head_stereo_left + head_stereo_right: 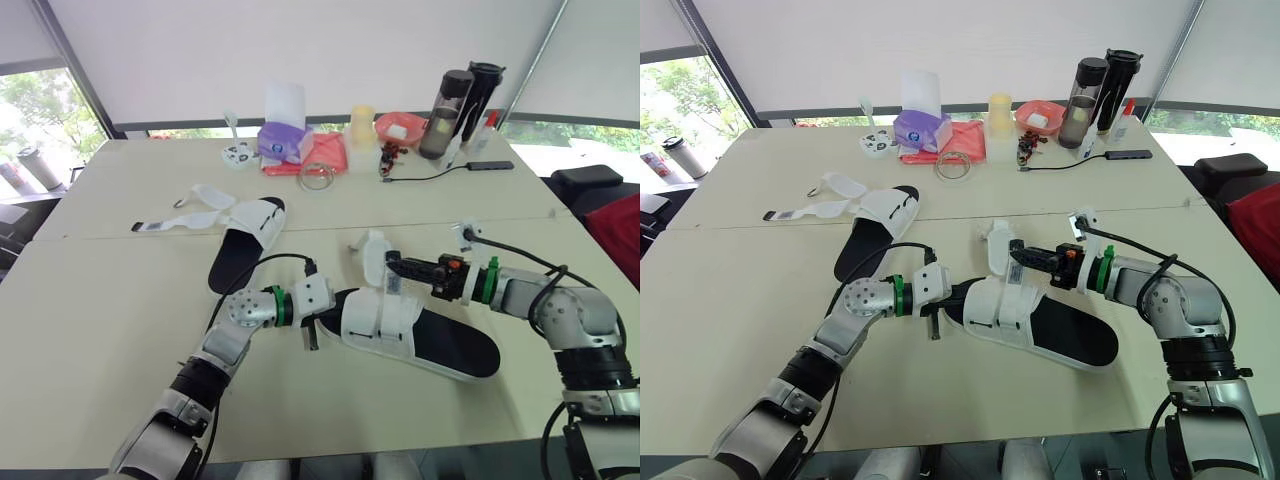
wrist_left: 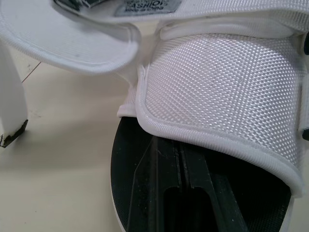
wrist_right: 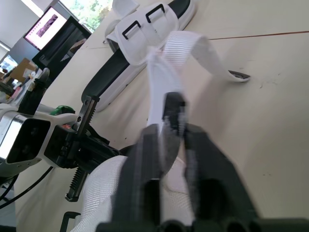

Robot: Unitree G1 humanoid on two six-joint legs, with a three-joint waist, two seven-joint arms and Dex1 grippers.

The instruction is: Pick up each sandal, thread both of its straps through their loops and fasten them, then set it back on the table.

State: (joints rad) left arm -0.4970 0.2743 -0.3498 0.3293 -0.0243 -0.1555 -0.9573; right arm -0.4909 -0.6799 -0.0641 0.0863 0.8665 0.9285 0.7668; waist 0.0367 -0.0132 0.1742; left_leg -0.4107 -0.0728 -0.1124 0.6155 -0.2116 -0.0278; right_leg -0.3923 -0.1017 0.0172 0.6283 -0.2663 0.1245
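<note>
Left gripper (image 1: 948, 299): at the toe of the near sandal (image 1: 1045, 330), mid table (image 1: 740, 300); grip I cannot tell.
Right gripper (image 3: 174, 118): closing on its loose strap (image 3: 176, 53).
Risk: if I pull hard, the strap may slip or the sandal may twist free.
Far sandal (image 1: 878, 222): straps unfastened.
Red bowl (image 1: 1053, 108): small white item inside.
</note>
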